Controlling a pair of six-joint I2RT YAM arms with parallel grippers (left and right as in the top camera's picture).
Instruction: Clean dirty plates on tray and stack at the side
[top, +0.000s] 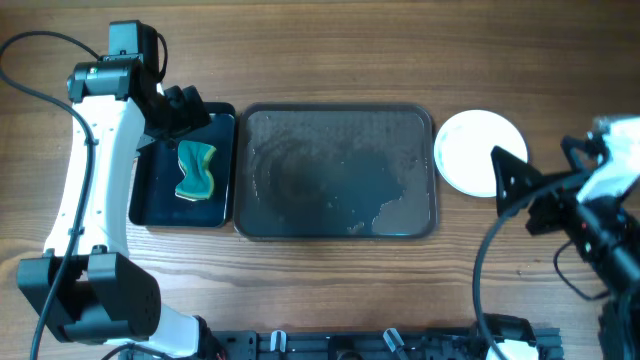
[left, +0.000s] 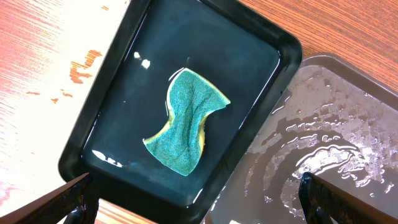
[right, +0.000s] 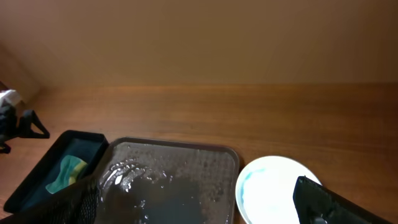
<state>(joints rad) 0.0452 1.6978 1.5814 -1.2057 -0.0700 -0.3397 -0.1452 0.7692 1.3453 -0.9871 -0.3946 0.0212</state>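
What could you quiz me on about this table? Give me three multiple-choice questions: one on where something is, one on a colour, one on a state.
1. Where does the sponge lie?
A) on the white plate
B) in the small black tray
C) on the large grey tray

2. What colour is the sponge's top face?
A) red
B) white
C) teal-green

3. The large grey tray is:
A) wet, with no plates on it
B) dry, with three plates on it
C) covered by a cloth

Answers:
1 B, the overhead view shows it inside the black tray.
2 C, the left wrist view shows a teal-green face.
3 A, water glistens on its bare bottom, and the plate sits beside it.
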